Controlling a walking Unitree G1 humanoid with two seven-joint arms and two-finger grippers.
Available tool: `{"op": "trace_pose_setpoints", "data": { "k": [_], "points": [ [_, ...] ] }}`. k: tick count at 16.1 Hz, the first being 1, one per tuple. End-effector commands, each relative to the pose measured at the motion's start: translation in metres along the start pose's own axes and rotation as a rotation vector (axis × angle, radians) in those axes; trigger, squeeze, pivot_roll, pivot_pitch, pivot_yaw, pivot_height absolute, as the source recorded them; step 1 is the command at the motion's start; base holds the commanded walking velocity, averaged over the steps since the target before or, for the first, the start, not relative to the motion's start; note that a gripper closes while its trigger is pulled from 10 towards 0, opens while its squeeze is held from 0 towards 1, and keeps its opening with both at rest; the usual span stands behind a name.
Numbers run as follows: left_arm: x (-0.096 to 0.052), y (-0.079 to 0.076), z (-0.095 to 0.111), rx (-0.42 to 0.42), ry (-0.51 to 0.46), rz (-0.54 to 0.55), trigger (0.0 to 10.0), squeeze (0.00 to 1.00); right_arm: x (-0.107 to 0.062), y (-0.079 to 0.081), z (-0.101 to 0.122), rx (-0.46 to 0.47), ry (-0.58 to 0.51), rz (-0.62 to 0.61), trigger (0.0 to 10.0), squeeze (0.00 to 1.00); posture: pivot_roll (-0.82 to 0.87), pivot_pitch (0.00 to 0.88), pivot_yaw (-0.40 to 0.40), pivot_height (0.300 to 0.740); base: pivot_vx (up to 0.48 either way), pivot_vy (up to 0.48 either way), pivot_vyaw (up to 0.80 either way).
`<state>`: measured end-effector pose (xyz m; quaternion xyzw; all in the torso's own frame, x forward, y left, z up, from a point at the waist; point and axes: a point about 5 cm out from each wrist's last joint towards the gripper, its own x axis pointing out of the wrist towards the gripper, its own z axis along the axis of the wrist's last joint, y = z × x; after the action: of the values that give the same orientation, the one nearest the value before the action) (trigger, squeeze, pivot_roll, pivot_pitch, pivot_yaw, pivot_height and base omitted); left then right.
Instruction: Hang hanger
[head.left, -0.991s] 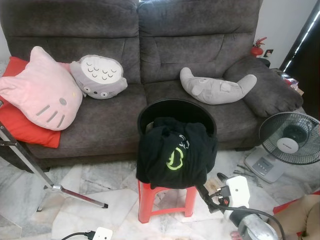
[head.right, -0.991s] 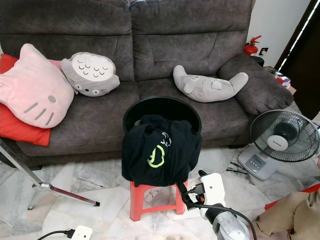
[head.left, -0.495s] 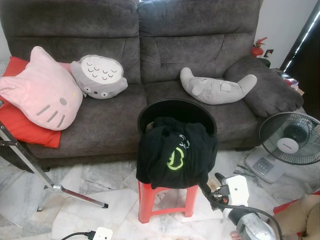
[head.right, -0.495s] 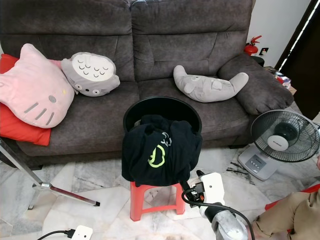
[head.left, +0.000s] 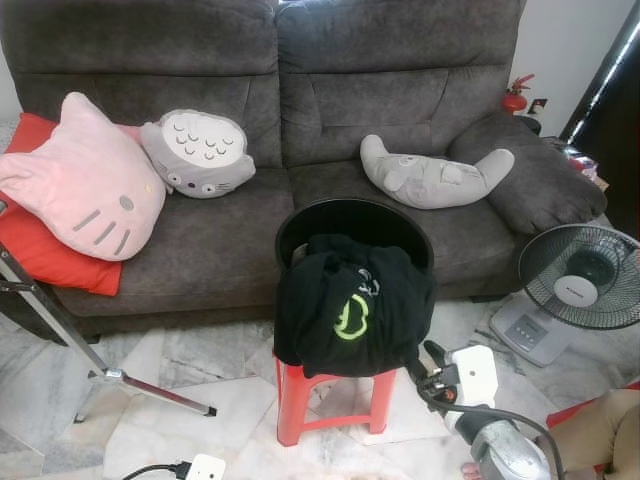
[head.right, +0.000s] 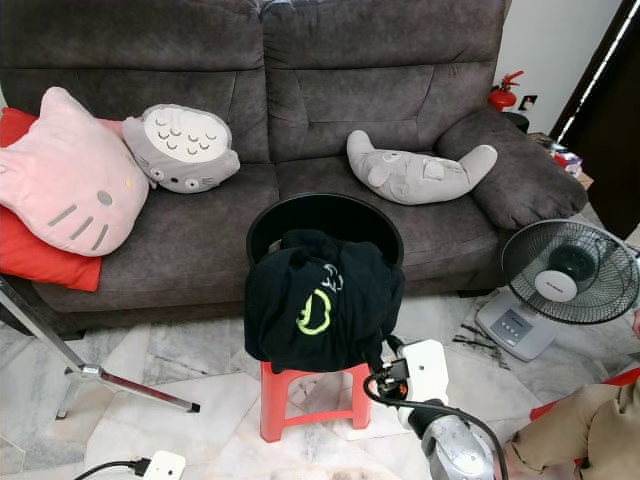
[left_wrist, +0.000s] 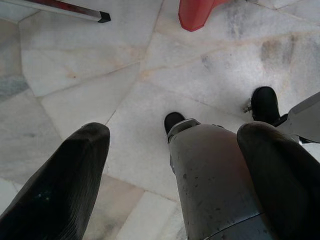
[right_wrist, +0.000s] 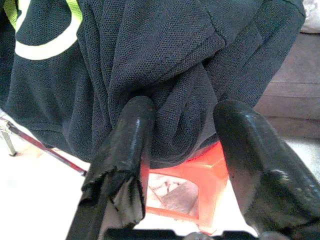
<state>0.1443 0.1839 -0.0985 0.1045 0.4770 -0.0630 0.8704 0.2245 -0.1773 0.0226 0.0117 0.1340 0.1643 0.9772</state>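
Marble floor (head.left: 180, 365), red plastic stool (head.left: 330, 400), right claw (right_wrist: 180, 125) spread at knit shirt (head.left: 352, 315)

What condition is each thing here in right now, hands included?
Black shirt: crumpled, draped over the basket's front.
Black basket: upright on the red stool.
Right hand: open, fingers either side of a shirt fold.
Left hand: open, over the floor.
Fan: standing.
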Motion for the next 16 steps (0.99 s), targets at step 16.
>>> {"op": "trace_pose_setpoints", "data": {
  "k": [16],
  "points": [
    [-0.002, -0.007, -0.013, 0.019, 0.048, -0.025, 10.0, 0.00, 0.028, 0.000, 0.074, 0.017, -0.254, 0.029, 0.0, 0.00, -0.08, 0.000, -0.042, 0.740, 0.000, 0.000, 0.00]
  ]
}}
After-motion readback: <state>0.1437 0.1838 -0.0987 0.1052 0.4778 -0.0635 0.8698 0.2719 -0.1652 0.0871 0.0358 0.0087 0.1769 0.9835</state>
